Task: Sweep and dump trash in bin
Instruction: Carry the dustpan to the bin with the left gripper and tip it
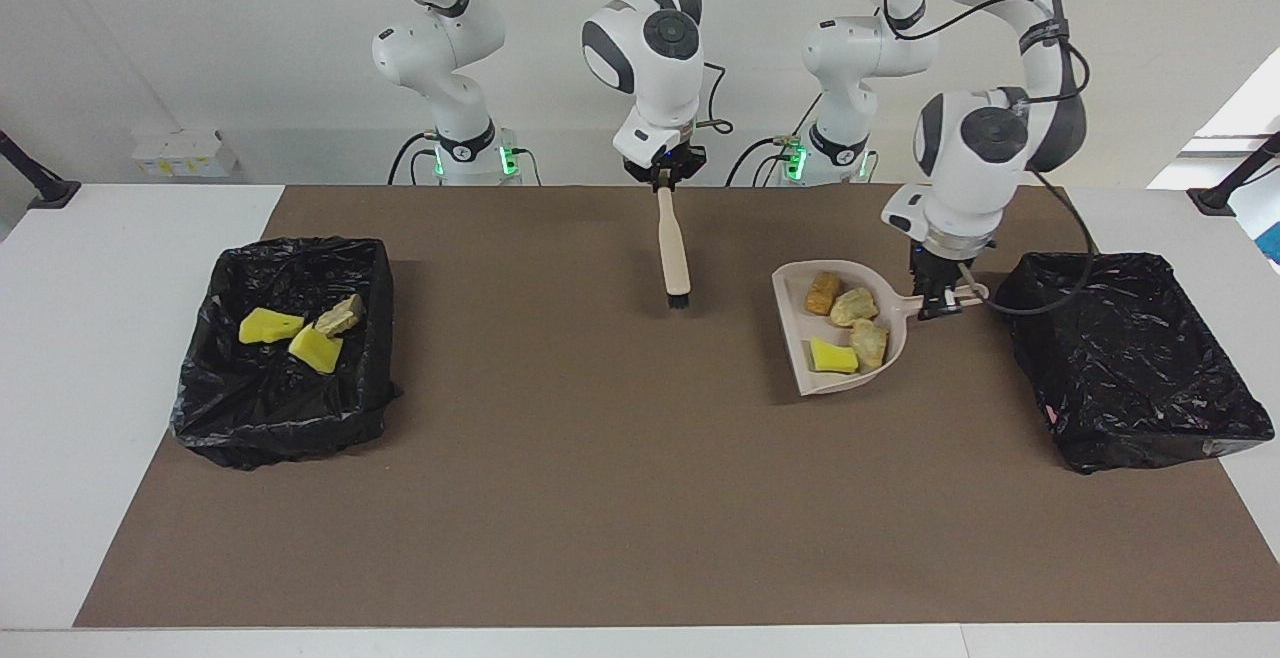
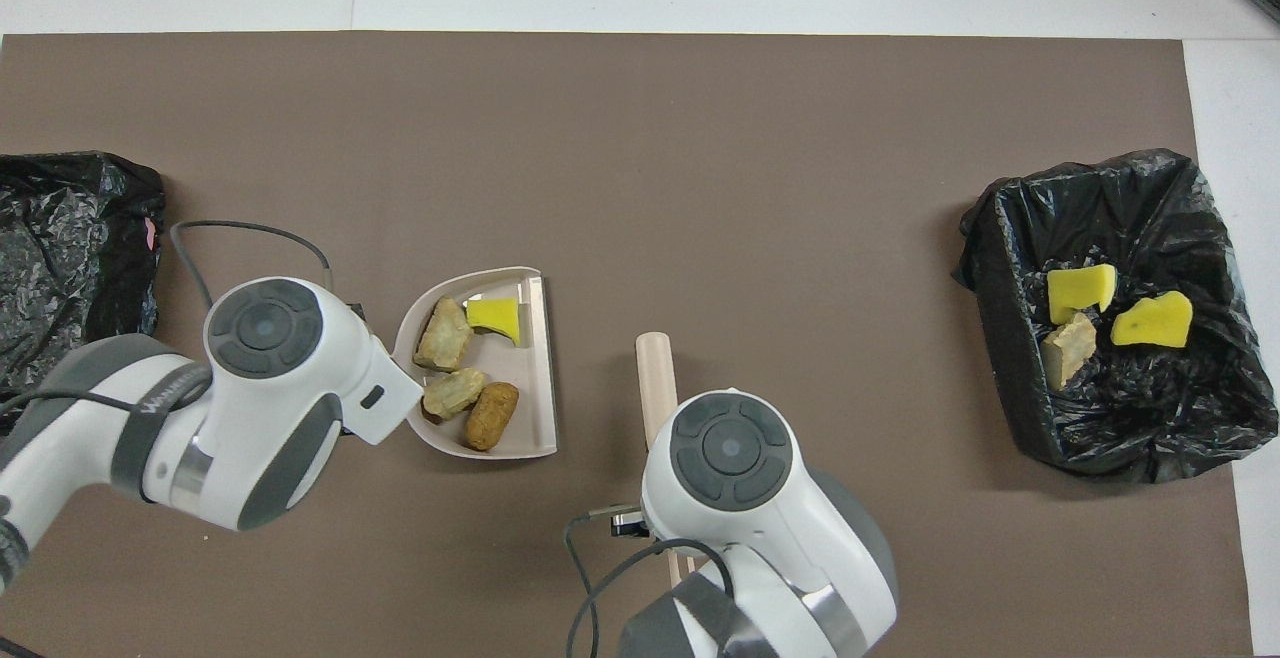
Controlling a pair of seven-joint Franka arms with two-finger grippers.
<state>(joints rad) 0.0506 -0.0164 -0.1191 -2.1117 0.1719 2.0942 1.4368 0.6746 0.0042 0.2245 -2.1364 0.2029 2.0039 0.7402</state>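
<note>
My left gripper [image 1: 944, 300] is shut on the handle of the beige dustpan [image 1: 797, 310], holding it over the mat beside the empty black-lined bin [image 1: 1150, 438] at the left arm's end. The trash in the pan is a yellow wedge [image 1: 832, 356], a brown pastry piece [image 1: 823, 292] and two golden-beige lumps [image 1: 853, 307]. In the overhead view the dustpan [image 2: 538, 388] and its yellow wedge [image 2: 495, 316] show beside the left wrist. My right gripper [image 1: 662, 181] is shut on the brush [image 1: 675, 258], which hangs bristles down over the table's middle.
A second black-lined bin [image 1: 280, 418] stands at the right arm's end and holds two yellow wedges [image 1: 270, 325] and a beige lump [image 1: 340, 316]. The brown mat [image 1: 600, 488] covers most of the white table. A cable loops from the left wrist over the mat beside the empty bin.
</note>
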